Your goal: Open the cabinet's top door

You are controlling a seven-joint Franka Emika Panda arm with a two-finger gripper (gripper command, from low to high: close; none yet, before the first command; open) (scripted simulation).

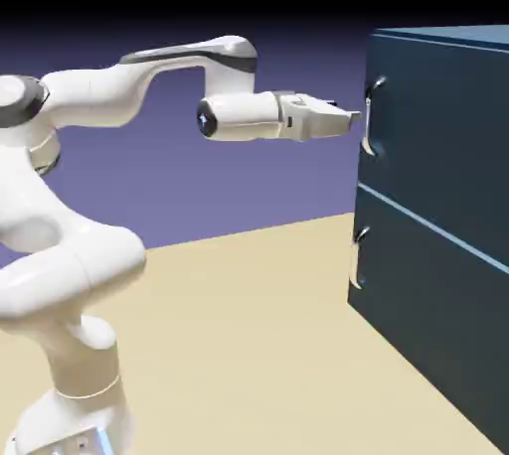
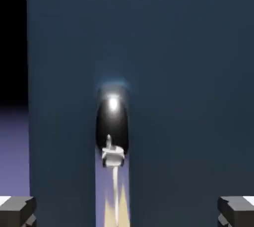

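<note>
We are in the approach: our gripper [image 1: 353, 117], jaws wide apart and empty, points level at the top door [image 1: 442, 135] handle [image 1: 371, 117] of the cabinet [image 1: 437, 274], just beside it. Next we must enclose the handle and close.

Glossy white arm [image 1: 89, 244], grey joints

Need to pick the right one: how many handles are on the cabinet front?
2. The top handle sits at the top door's near edge, level with the pincer. The lower handle is on the panel beneath. Other cabinet sides are hidden.
</note>
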